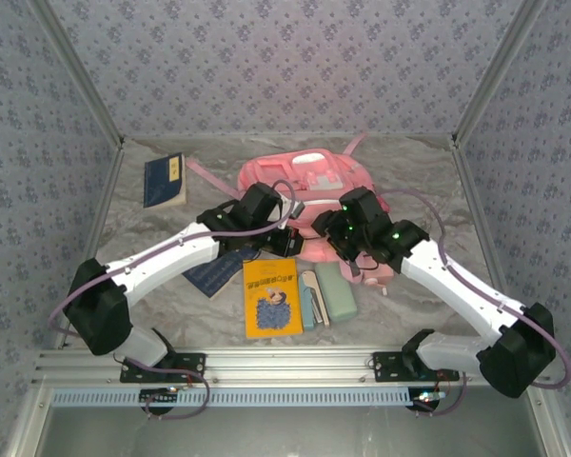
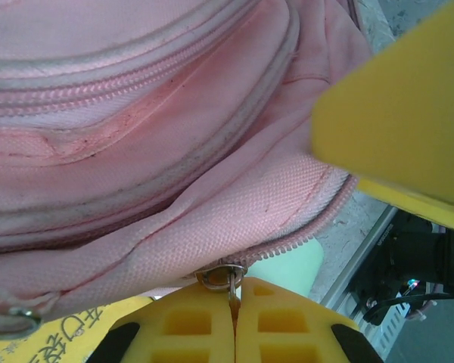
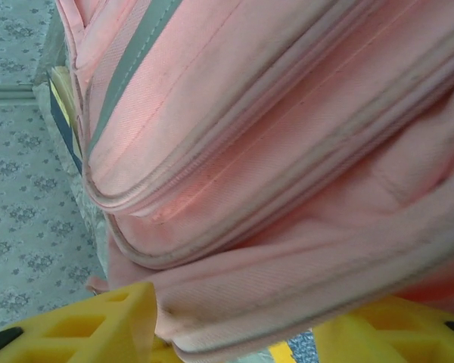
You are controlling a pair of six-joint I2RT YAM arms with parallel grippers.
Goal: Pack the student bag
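On the grey marbled desk (image 1: 414, 176), toward its far side, lies the student bag (image 1: 309, 176), pink with white patches, its straps trailing off behind it. At the bag's near edge the left pincer (image 2: 234, 291) is clenched on a small metal zipper pull (image 2: 228, 278), which hangs from the bag's zip and runs down between the yellow fingers (image 2: 189, 325). Against the bag's near right side the right pincer (image 3: 250, 302) is released: its yellow fingers (image 3: 83, 325) stand apart, with a fold of pink fabric bulging between them. Just nearer than the bag lies a yellow book (image 1: 271, 297), with a pale green case (image 1: 338, 295) to its right. Left of the bag, well apart, lies a blue book (image 1: 164, 181).
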